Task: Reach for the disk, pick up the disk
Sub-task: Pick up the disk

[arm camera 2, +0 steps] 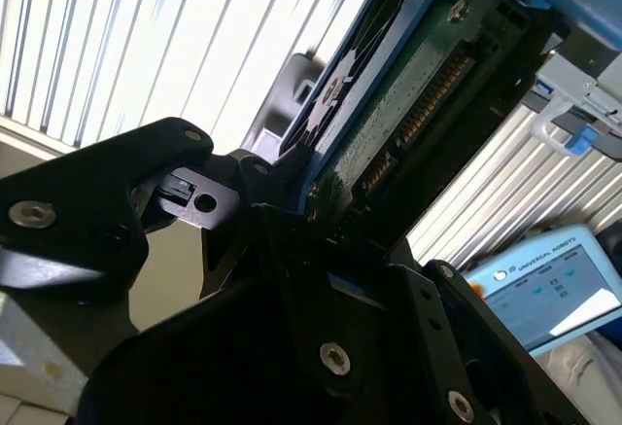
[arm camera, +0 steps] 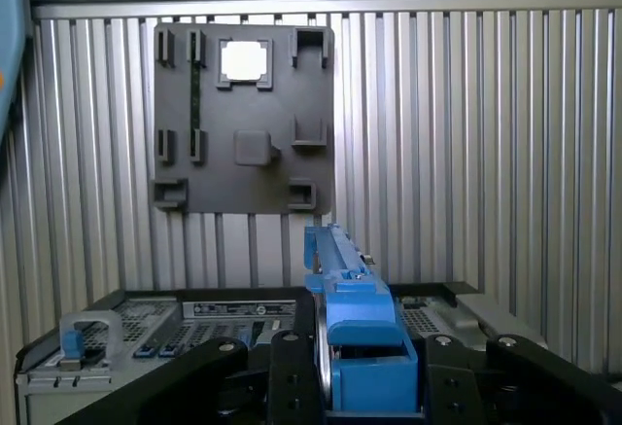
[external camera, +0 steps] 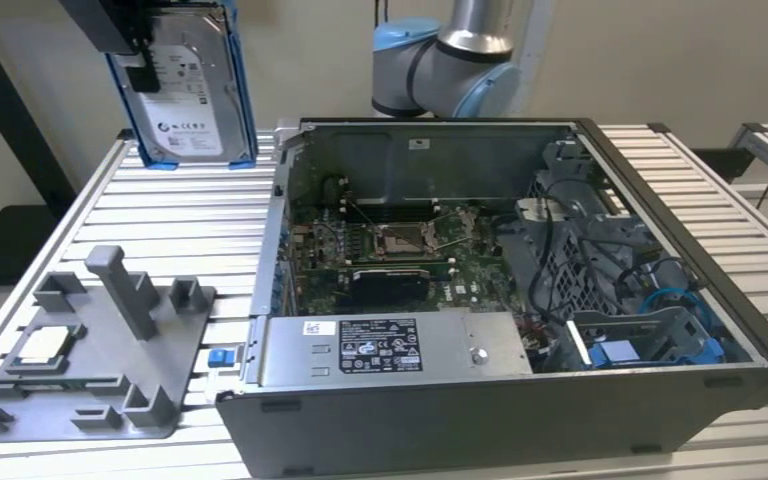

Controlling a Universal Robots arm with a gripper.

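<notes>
Grips disk (external camera: 197, 95) in hand (arm camera: 364, 359), clamped shut on it | holds it upright, long axis vertical, clear above desk (external camera: 171, 215) | hangs toward the exterior view's left of computer case (external camera: 491, 440).

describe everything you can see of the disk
The disk is a flat silver metal drive with a white printed label, edged by a bright blue plastic frame. It hangs upright in the air above the far part of the slatted table, at the exterior view's left, clear of the open computer case. The black tool clamps it near its upper end. In the second wrist view, its green circuit board shows on the back face.
</notes>
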